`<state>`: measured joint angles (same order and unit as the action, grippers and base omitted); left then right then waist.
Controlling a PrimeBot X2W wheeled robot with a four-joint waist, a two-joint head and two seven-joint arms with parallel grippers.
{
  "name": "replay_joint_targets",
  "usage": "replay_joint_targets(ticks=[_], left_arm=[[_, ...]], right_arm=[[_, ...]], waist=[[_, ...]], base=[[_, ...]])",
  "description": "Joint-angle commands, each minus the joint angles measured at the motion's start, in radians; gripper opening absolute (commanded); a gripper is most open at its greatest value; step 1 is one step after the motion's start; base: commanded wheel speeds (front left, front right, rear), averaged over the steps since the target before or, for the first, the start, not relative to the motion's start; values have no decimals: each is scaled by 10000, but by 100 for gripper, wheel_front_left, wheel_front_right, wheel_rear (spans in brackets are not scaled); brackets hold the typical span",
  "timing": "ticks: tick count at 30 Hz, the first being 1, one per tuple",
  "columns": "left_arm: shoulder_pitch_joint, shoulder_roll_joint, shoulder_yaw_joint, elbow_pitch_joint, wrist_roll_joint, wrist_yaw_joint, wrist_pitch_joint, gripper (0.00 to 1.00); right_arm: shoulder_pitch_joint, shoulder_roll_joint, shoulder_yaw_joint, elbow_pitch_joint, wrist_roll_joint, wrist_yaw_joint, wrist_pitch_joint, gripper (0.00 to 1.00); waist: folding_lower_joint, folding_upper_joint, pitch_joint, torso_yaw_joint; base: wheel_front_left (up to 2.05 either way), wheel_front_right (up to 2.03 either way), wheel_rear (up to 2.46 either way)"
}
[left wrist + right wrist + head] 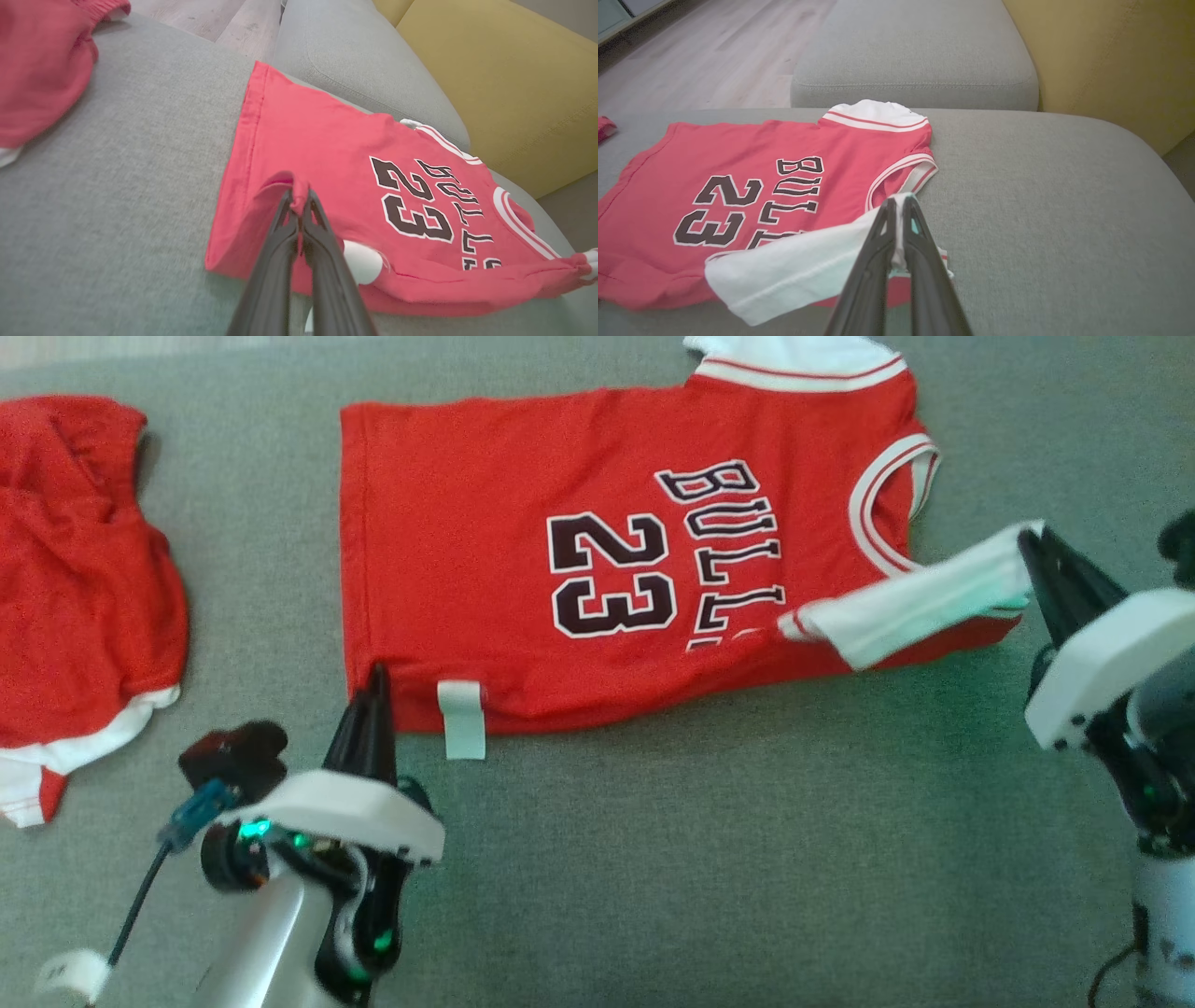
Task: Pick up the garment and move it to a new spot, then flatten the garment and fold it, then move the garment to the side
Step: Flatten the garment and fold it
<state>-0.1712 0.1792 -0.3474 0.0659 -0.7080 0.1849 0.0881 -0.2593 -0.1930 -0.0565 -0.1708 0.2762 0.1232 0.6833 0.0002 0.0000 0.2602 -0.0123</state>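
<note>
The garment [485, 569], a red jersey printed "BULLS 23" with white trim, lies spread on the grey sofa seat [709, 859]. My left gripper [375, 679] is shut on its red hem corner, pinching a raised fold of the garment [327, 154] in the left wrist view, where the left gripper [299, 198] tips meet. My right gripper [1032, 543] is shut on the white sleeve [920, 602], lifted and stretched to the right. In the right wrist view the right gripper [899, 205] clamps the white sleeve [794, 275] over the garment [705, 154].
A second crumpled red garment [79, 579] with white trim lies at the left of the seat. A white label [463, 721] hangs from the jersey's near edge. Another grey cushion [915, 51], a yellow backrest [504, 74] and wooden floor [705, 56] lie beyond.
</note>
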Motion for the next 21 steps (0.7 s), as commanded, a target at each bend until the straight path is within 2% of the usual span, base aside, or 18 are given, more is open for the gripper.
replay_joint_targets(ticks=[1,10,11,12,13,14,21], left_arm=[[-621,8,296,5,195,67,-216,0],[-1572,-221,345,1166,504,206,-783,0],[-1631,-234,333,1241,505,176,-813,0],[-1689,-242,314,1302,503,122,-849,22],[-1746,-227,266,1346,523,25,-895,87],[-1792,-228,232,1379,522,-85,-970,100],[-1757,-48,145,1499,858,-501,-1947,100]], right_arm=[[-545,-225,287,-108,54,75,-340,0],[-1384,-163,210,1121,-105,75,-1697,0],[-1437,-150,229,1237,-111,75,-1792,36],[-1498,-134,251,1339,-87,75,-1900,100],[-1557,-117,277,1423,-57,75,-2017,100],[-1595,-111,313,1506,-36,75,-2094,100],[-1603,-55,416,1701,155,75,-2737,100]], waist=[[-2,0,278,68],[-2,0,773,155],[-2,0,796,165],[-2,0,819,174],[-2,0,837,183],[-2,0,845,193],[-2,0,660,239]], base=[[0,0,0],[0,0,0],[0,0,0],[0,0,0],[0,0,0],[0,0,0],[0,0,0]])
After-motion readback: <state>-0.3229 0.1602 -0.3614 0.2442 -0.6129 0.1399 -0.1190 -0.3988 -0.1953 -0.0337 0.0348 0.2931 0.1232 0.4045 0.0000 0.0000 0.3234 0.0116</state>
